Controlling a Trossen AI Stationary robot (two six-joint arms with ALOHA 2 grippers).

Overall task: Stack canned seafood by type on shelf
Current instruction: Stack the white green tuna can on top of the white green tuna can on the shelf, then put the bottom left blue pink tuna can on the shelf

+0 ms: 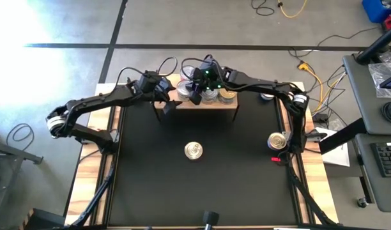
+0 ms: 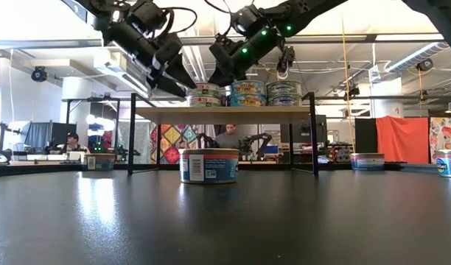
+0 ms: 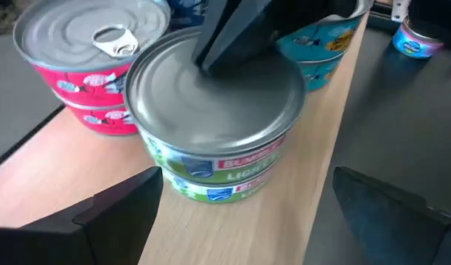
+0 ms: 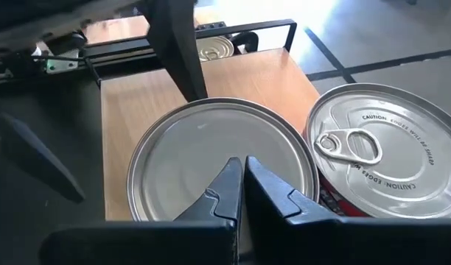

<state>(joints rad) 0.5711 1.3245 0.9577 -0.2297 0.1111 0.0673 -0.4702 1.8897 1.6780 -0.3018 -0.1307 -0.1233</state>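
Evidently, handling: the green-label tuna stack (image 3: 214, 140) looked rigid, dense, slick-lidded; best gripped across its ribbed side walls.
Materials: round steel tins, glossy paper labels, pale wood shelf (image 1: 183, 103) on thin black legs.
Location: stack at 12 o'clock on the table.
Left gripper (image 3: 240, 213): released, fingers straddling the stack.
Right gripper (image 4: 240, 193): clenched empty, tips pressing the lid.

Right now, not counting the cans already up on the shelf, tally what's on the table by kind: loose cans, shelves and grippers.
Loose cans on the black table: 4 (centre can, right-edge can, one can on each side of the shelf)
Shelf: 1
Grippers: 2 (left gripper, right gripper)
Total: 7
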